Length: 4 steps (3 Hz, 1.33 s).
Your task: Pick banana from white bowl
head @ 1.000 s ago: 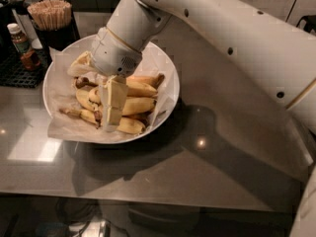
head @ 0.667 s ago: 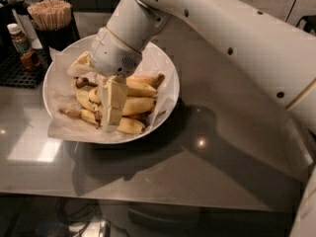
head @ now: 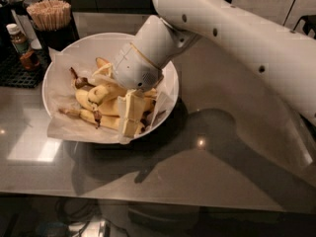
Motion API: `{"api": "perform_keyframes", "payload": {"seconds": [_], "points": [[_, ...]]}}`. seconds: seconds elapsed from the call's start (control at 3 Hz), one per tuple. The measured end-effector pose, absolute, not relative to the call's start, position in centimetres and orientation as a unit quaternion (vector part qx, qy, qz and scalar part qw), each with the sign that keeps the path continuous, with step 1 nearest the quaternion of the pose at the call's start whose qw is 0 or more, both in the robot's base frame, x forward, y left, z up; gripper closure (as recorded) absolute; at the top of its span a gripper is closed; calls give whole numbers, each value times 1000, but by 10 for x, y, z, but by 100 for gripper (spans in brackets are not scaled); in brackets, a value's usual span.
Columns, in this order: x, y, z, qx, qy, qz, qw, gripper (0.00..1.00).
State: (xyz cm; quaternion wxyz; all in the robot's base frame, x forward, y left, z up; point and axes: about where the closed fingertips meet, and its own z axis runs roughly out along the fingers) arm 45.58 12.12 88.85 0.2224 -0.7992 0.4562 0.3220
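The white bowl (head: 46, 81), wide and lined with crinkled white paper, stands on the grey counter at the left. Several ripe yellow bananas lie in it. One freckled banana (head: 101, 94) with a dark stem lies in the middle, and another (head: 91, 116) lies along the front. My gripper (head: 129, 118) points down into the right front part of the bowl, right beside these bananas and touching or nearly touching them. The wrist covers the bananas on the bowl's right side.
A cup of wooden stir sticks (head: 49, 14) and a small brown bottle (head: 19, 43) stand on a black mat (head: 17, 73) behind the bowl at the left. My white arm (head: 237, 38) crosses the upper right. The grey counter (head: 207, 172) runs to a front edge below.
My gripper has shifted toward the right front of the bowl. The bananas that showed to its right are now covered by it, and more bananas show on its left.
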Motion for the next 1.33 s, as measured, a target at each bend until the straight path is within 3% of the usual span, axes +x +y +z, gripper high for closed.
{"api": "perform_keyframes", "payload": {"seconds": [0.33, 0.67, 1.33], "points": [[456, 115, 886, -795, 463, 322, 223, 0], [456, 115, 886, -795, 463, 322, 223, 19], [456, 115, 886, -795, 463, 322, 223, 65]]}}
